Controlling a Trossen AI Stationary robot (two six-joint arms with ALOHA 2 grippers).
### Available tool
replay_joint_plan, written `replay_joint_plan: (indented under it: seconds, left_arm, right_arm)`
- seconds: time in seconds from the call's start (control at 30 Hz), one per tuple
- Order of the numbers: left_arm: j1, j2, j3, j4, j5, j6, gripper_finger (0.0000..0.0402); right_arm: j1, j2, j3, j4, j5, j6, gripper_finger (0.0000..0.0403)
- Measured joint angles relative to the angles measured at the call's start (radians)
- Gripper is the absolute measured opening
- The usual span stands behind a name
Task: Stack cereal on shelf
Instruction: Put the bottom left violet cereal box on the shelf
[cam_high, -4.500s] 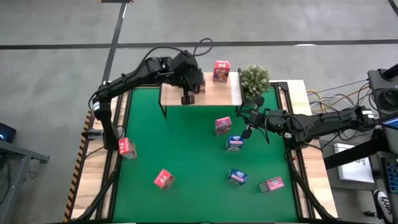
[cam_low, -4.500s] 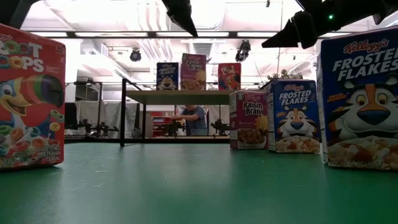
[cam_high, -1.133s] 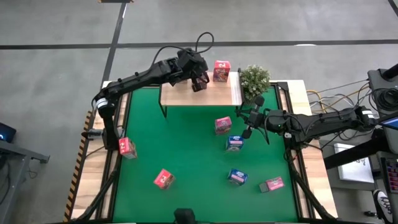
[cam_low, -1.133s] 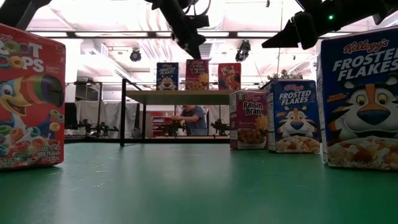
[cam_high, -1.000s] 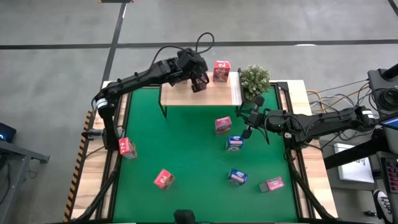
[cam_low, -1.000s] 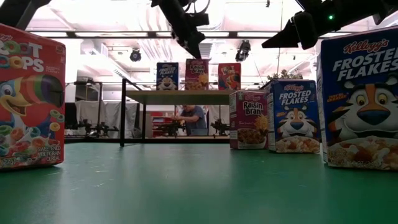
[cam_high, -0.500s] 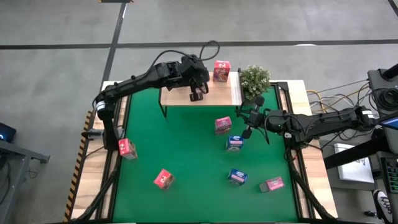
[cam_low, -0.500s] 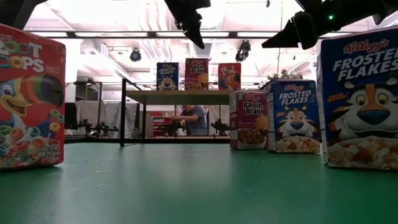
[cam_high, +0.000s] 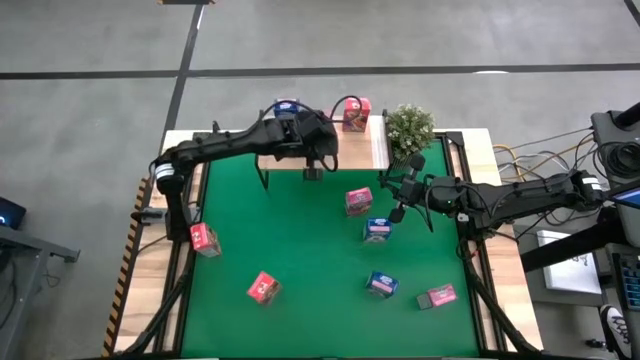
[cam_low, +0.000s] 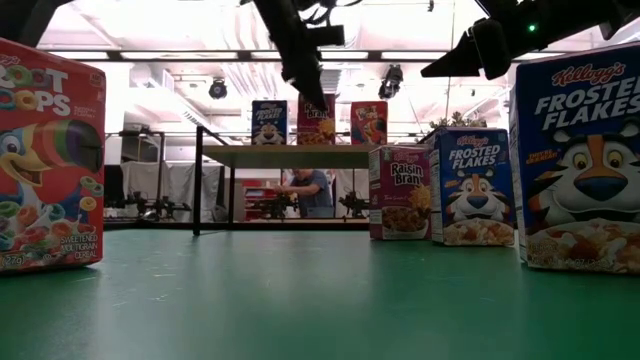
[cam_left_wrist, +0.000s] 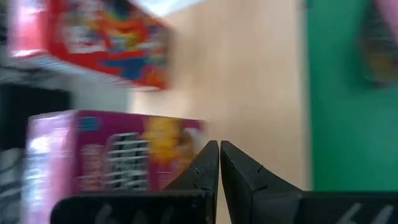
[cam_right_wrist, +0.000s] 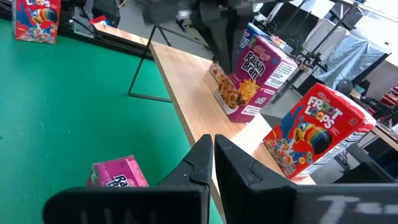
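the left gripper has come down over the shelf since a moment ago, and a blue box at the shelf's far left corner, hidden under the arm before, now shows. its fingers are pressed together and hold nothing.

the shelf is a pale, smooth wooden board on thin black legs, at the far edge of the desk above a flat green mat. three small cardboard boxes stand upright in a row on it: the blue one, a magenta raisin bran box in the middle, mostly hidden by the left arm from above, and a red froot loops box toward the far right corner. all are crisp-edged rectangular cartons with glossy printed fronts.

six more boxes sit on the mat. a pink one and a blue one lie near the middle right. another blue box and a pink box lying flat are toward the near right corner. two red boxes sit on the left side, one by the left edge and one nearer the front.

the right gripper hangs over the mat's right side, just beside the middle blue box, fingers closed and empty. a bushy green plant stands at the shelf's right end.
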Motion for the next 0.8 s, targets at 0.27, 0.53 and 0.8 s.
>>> replay_joint_plan:
  seconds: [0.27, 0.53, 0.8]
  left_arm:
    - [0.025, 0.0, -0.027, 0.071, -0.08, 0.03, 0.0]
    - [0.065, 0.0, -0.032, 0.114, -0.08, 0.031, 0.0]
    - [0.079, 0.0, -0.032, 0.157, -0.032, 0.041, 0.0]
  right_arm:
    - [0.0, 0.0, 0.0, 0.0, 0.0, 0.0, 0.0009]
    - [0.0, 0.0, 0.0, 0.0, 0.0, 0.0, 0.0009]
    - [0.0, 0.0, 0.0, 0.0, 0.0, -0.002, 0.0009]
